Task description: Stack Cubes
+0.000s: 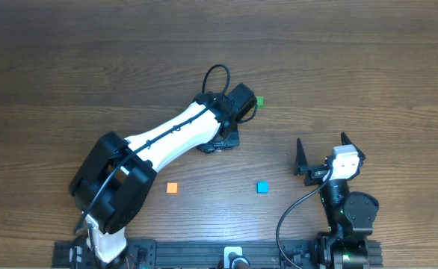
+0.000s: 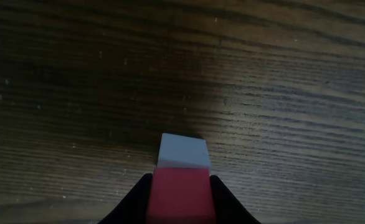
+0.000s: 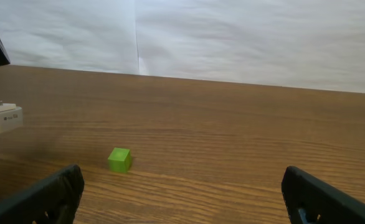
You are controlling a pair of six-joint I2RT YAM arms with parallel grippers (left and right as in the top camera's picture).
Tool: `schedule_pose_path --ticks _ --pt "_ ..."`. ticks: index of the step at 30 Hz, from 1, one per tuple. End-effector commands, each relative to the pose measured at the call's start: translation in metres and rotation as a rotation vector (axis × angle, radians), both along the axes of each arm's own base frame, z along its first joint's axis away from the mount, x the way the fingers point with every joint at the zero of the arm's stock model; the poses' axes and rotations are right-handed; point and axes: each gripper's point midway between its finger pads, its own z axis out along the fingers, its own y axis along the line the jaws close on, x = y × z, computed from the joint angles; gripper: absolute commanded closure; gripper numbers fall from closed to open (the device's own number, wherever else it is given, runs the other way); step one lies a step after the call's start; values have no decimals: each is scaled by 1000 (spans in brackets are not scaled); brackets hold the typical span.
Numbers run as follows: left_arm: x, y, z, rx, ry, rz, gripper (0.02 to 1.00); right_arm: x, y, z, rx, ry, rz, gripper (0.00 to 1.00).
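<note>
Blocked diagonally across middle of table [image 1: 383,60] by left arm [image 1: 170,133], from near-left corner out to left gripper [image 2: 180,186], clamped on red cube [image 2: 180,202] over white cube [image 2: 182,151]. Green cube [image 3: 119,159] just beyond that wrist. Open wood between left arm and right gripper [image 1: 321,153], fingers spread wide; blue cube [image 1: 262,187] low in that gap. Orange cube [image 1: 172,187] just beside left arm's near end.

We look down on a dark brown wooden table [image 1: 54,60] whose grain runs across its width. At its far edge we see a plain white wall [image 3: 245,37] with a faint upright seam [image 3: 136,37]. Close up, part of the wood lies in shadow and part catches a pale sheen.
</note>
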Motion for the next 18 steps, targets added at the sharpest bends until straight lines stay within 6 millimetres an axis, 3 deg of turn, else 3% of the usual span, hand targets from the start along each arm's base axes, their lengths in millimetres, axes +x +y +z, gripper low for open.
schedule_pose_path --ticks 1,18 --pt "3 5 11 0 -33 11 976 0 2 -2 -4 1 8 7" --pt "6 5 10 2 -45 13 974 0 2 -2 -4 1 8 9"
